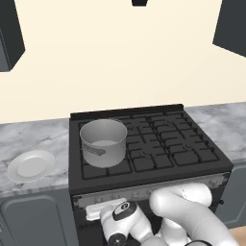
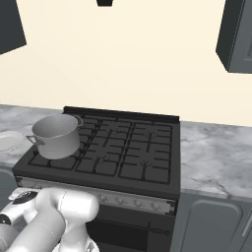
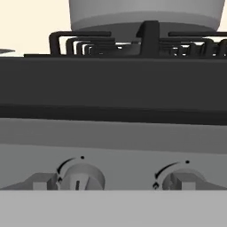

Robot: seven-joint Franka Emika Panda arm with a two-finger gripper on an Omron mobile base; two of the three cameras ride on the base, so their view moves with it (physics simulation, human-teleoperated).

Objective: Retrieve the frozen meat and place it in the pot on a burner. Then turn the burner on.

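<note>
Fingers [image 3: 42, 181] stand spread wide with nothing between them, low in the hand view, level with the stove's grey knob panel [image 3: 113, 142]. One dark tip sits just beside the left knob [image 3: 81, 177], the other tip overlaps the right knob [image 3: 177, 179]; whether either tip touches its knob cannot be told. Above the panel runs the dark stove front, and above that the black grate bars with the bottom of the pot [image 3: 146, 13] resting on them.

From the left base view, the pot [image 1: 103, 142] is a round grey brushed-metal vessel with tall straight sides and a short flat side handle, standing upright on the burner [image 1: 103, 166] at the front left corner of the stove [image 1: 153, 144]. Its inside looks pale and flat; no meat can be made out in it. The white arm [image 1: 182, 206] bends low in front of the stove, below the pot, with the hand reaching toward the panel under the pot's burner.

Left of the stove, a round white plate [image 1: 31, 166] lies on the marbled grey table [image 1: 33, 137]. In the right base view the pot [image 2: 56, 135] sits on the stove's near left grate, the plate [image 2: 10, 141] just past it.
</note>
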